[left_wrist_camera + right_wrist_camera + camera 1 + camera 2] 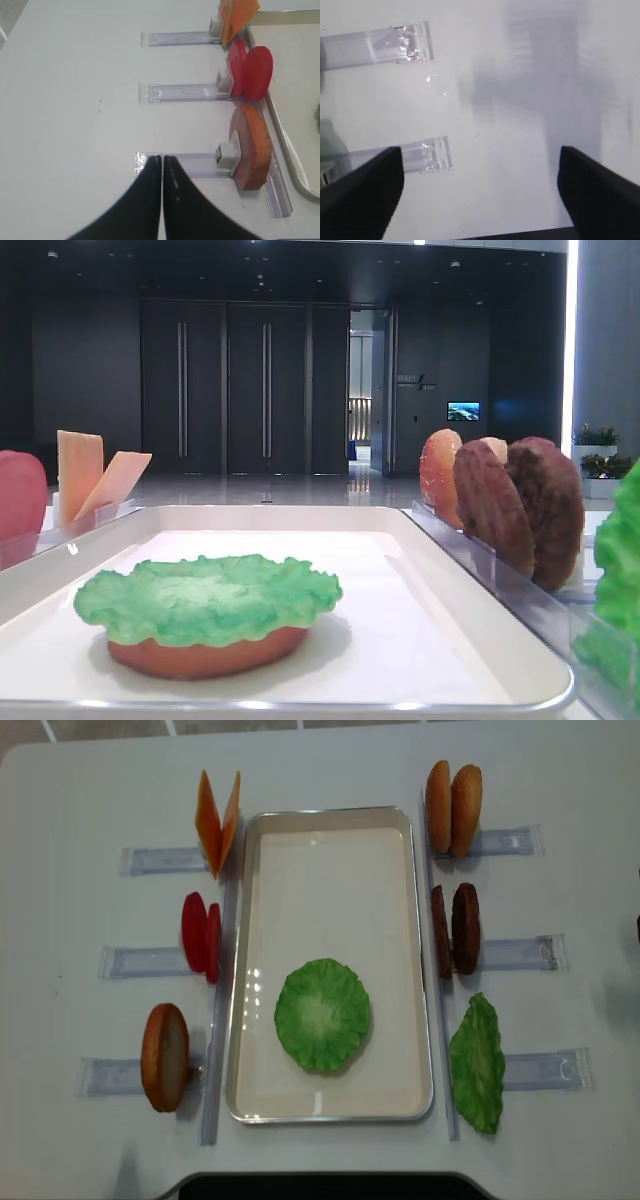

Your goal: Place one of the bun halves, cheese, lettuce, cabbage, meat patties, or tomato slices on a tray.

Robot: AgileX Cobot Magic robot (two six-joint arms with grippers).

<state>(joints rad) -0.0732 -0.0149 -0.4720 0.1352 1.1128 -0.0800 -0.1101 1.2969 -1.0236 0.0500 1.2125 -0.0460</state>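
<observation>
On the white tray (330, 880) lies a green lettuce (322, 1015) leaf; the low exterior view shows the lettuce (205, 598) resting on a bun half (205, 655). In the left wrist view my left gripper (162, 165) is shut and empty, its tips over the end of the clear holder (190, 164) that carries an upright bun half (252, 152). My right gripper (480, 195) is open above bare table, with nothing between its fingers (360, 195). Only the tips of my right gripper show at the right edge of the overhead view.
Left of the tray stand cheese (217, 820), tomato slices (200, 935) and a bun half (165, 1055) in clear holders. Right of it stand bun halves (452, 805), meat patties (455, 928) and a green leaf (477, 1063). Two clear holder ends (420, 155) lie by my right gripper.
</observation>
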